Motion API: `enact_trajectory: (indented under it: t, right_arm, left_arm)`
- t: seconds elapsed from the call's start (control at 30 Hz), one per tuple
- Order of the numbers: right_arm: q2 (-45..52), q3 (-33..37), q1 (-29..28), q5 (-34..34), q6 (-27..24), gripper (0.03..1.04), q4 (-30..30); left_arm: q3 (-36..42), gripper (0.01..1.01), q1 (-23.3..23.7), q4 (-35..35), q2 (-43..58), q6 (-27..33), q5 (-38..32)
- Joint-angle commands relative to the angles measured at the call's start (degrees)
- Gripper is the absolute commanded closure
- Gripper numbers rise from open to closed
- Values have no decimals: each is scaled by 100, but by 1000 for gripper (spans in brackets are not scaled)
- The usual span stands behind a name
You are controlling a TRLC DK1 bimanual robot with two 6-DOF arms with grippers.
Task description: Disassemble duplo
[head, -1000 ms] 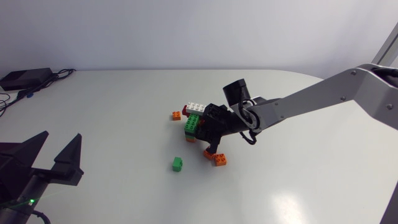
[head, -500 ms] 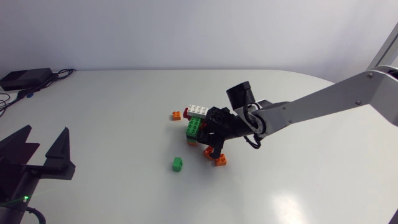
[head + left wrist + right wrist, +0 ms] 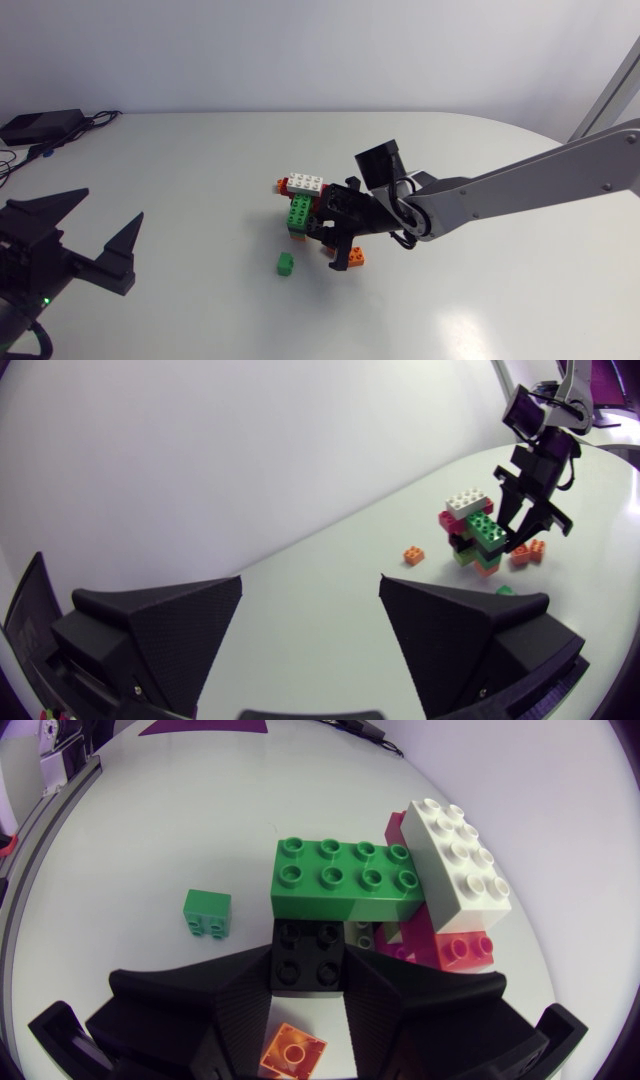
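Multicolour plastic brick stack [image 3: 303,205] upright, white top brick [image 3: 305,182] long axis L-R. R claw [image 3: 308,965] pinching black middle brick [image 3: 308,942]; L claw [image 3: 310,585] spread.

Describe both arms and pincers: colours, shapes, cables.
Right arm: silver-grey links, black joints, boxy black camera block at the wrist, black cable looped beside it. Left pincer and right pincer: matte black, two broad wedge fingers each. Left arm black, small green light.

Right gripper [image 3: 327,232], clamped on the black brick [image 3: 308,955], blocks the right-arm side of the duplo stack [image 3: 303,203]. A loose green brick [image 3: 285,263] and an orange brick [image 3: 355,257] lie just beside the stack's near side. Bare table [image 3: 190,170] runs from the stack to the spread-fingered left gripper [image 3: 110,206], well apart.
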Motion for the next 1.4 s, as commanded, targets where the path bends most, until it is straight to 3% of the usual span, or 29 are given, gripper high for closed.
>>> enact_trajectory:
  t: [0.0,0.23,0.37,0.53,0.77,1.07,1.37]
  right_arm:
    - [-227,-208,192,13,-135,777,124]
    - [-289,-322,552,137,-197,775,106]
    - [-333,-357,649,137,-249,775,45]
    - [-447,-366,790,119,-276,774,-105]
    - [-473,-375,1009,84,-531,774,-448]
    - [-728,-410,1132,-162,-750,772,-984]
    - [-825,-384,1167,-470,-873,770,-1353]
  left_arm:
    - [727,67,31,-321,635,200,450]
    - [1799,44,-224,-629,2112,-257,1382]
    - [1773,44,-303,-348,2745,103,1523]
    - [1562,46,-927,-23,3404,200,1514]
    - [1395,46,-1560,-84,3632,341,1514]
    - [1219,54,-1806,-93,3632,481,1496]
    - [1096,70,-2377,-453,3659,736,1505]
